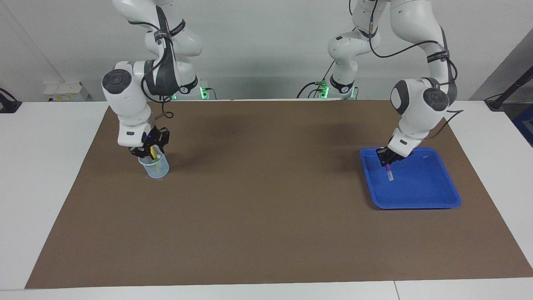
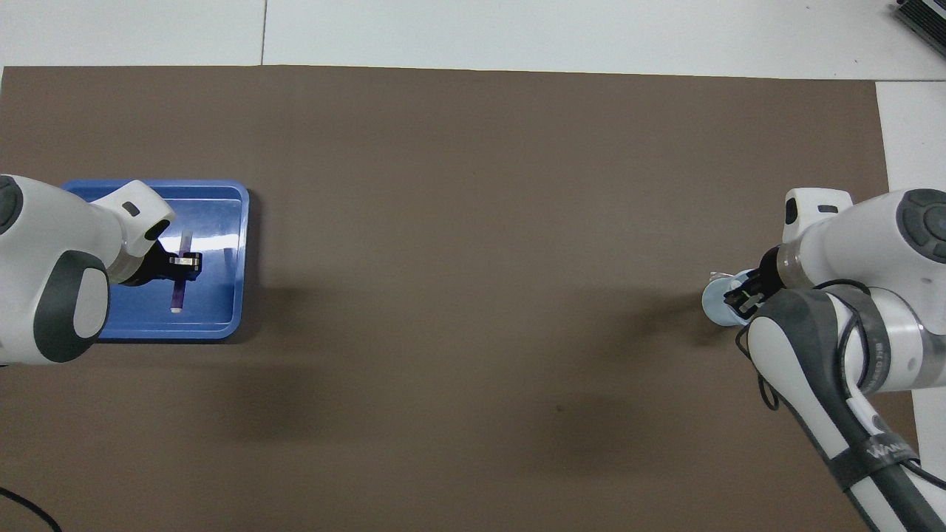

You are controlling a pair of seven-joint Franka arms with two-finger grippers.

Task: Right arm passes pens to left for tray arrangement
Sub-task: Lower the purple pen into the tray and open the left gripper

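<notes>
Over the blue tray (image 1: 420,191) (image 2: 222,222), at the left arm's end of the table, my left gripper (image 1: 385,161) (image 2: 182,261) is shut on the purple pen (image 1: 389,171) (image 2: 178,292). The pen slants down with its whitish tip close to the tray floor; I cannot tell if it touches. At the right arm's end, my right gripper (image 1: 152,153) (image 2: 741,298) is down at the mouth of a small clear cup (image 1: 156,171) (image 2: 715,304). A yellow pen (image 1: 155,151) and a green pen (image 1: 156,158) stand in that cup, the yellow one right at the gripper.
A brown mat (image 1: 266,200) covers most of the white table. A white box (image 1: 66,89) sits off the mat near the right arm's base, with cables around both arm bases.
</notes>
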